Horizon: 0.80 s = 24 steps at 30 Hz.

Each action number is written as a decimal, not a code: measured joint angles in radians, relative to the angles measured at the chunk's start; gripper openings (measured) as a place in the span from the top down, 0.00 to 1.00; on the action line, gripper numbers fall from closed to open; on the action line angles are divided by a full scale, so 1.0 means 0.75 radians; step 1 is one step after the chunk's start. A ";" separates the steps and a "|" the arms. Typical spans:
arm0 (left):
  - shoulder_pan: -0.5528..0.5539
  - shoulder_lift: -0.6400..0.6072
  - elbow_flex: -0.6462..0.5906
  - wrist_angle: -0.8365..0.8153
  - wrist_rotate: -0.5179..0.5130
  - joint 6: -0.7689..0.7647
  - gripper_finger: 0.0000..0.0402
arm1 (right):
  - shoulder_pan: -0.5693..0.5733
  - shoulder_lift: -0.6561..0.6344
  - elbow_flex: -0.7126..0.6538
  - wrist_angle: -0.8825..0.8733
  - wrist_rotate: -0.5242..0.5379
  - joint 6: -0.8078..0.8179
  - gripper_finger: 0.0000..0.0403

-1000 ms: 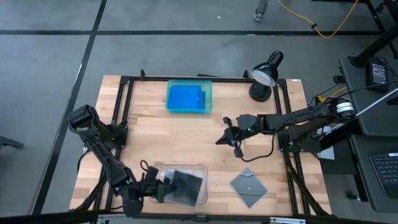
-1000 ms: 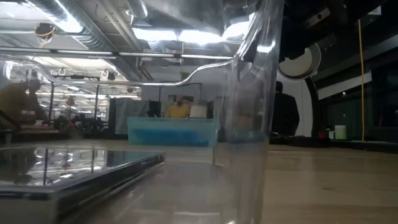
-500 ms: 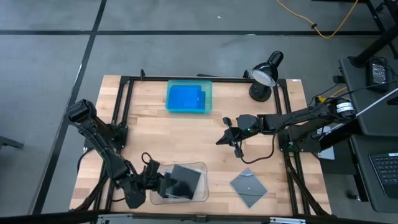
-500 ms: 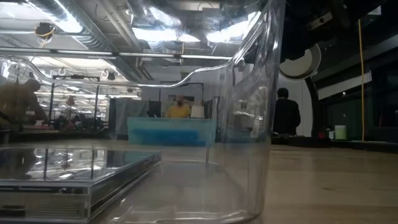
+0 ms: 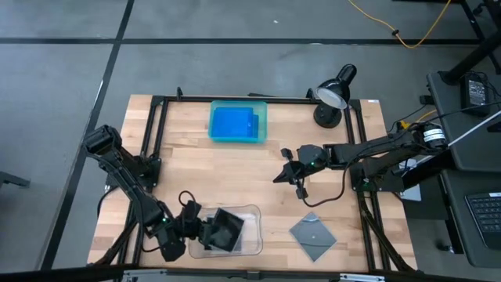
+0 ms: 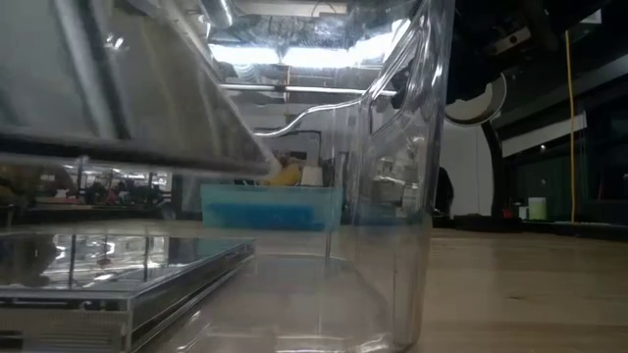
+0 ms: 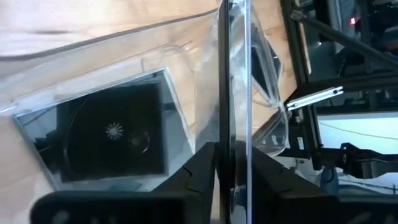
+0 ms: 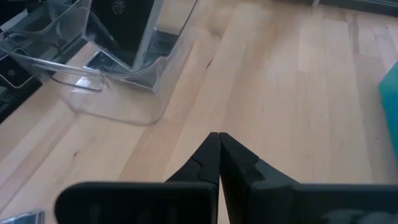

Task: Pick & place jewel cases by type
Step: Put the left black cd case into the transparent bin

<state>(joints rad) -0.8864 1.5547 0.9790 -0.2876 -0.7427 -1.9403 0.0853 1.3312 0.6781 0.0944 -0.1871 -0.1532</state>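
My left gripper (image 5: 205,233) stands at the near left, at the clear tray (image 5: 252,235), shut on a dark grey jewel case (image 5: 225,229). That case shows edge-on in the left wrist view (image 7: 235,74) and slopes across the upper left of the low view (image 6: 128,98). A second dark case (image 7: 112,134) lies flat on the tray's floor (image 6: 108,289). A third dark case (image 5: 313,235) lies on the table right of the tray. Blue cases (image 5: 235,123) lie in the teal tray (image 5: 213,125) at the back. My right gripper (image 5: 288,176) hangs shut over the table's middle (image 8: 219,138). My left gripper pinches the dark case between its two fingers, one on each flat face, at the case's near edge (image 7: 235,163). The fingers come from the table's left, slanting down. The case is tilted over the tray, and its far end (image 6: 265,169) hangs above the flat case.
A black desk lamp (image 5: 333,94) stands at the back right. A black frame rail (image 5: 160,141) runs round the table's edges. Bare wood lies between the two trays and under my right gripper.
My left gripper has shifted a little toward the table's far edge and turned its wrist. The held dark case has tipped from nearly flat to steeply tilted over the clear tray and now slopes into the low view. The flat case in the tray has stayed put.
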 joint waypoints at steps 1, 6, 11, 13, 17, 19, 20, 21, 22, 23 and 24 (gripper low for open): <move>0.000 0.000 0.000 0.008 -0.005 0.009 0.84 | 0.000 0.000 0.000 0.000 0.000 -0.009 0.98; 0.001 0.000 -0.002 0.038 -0.019 0.037 0.79 | 0.000 0.000 0.000 0.000 -0.001 -0.013 0.98; 0.001 -0.001 -0.010 0.061 -0.004 0.026 0.70 | 0.000 0.000 0.000 -0.001 -0.047 -0.010 0.98; 0.006 -0.001 -0.010 0.060 0.003 0.023 0.66 | 0.000 0.000 0.000 -0.004 -0.068 -0.009 0.98; 0.007 -0.001 -0.010 0.052 0.060 0.022 0.56 | 0.001 0.000 0.000 -0.005 -0.070 0.019 0.98; 0.001 -0.001 -0.010 0.030 0.112 0.018 0.52 | 0.000 0.000 0.000 -0.006 -0.070 0.023 0.98; -0.004 -0.001 -0.010 0.021 0.132 0.015 0.50 | 0.000 0.000 0.000 -0.007 -0.070 0.023 0.98; -0.010 -0.001 -0.010 0.015 0.151 0.008 0.49 | 0.000 0.000 0.000 -0.010 -0.070 0.022 0.98; -0.017 -0.001 -0.010 0.010 0.166 0.005 0.48 | 0.001 0.000 0.000 -0.013 -0.070 0.022 0.98; -0.023 -0.002 -0.010 0.008 0.184 0.000 0.47 | 0.000 0.000 0.000 -0.017 -0.070 0.022 0.98; -0.029 -0.002 -0.010 0.008 0.200 -0.003 0.46 | 0.001 0.000 0.000 -0.019 -0.070 0.022 0.98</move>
<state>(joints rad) -0.9078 1.5536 0.9718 -0.2814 -0.5928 -1.9422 0.0856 1.3312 0.6781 0.0799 -0.2397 -0.1368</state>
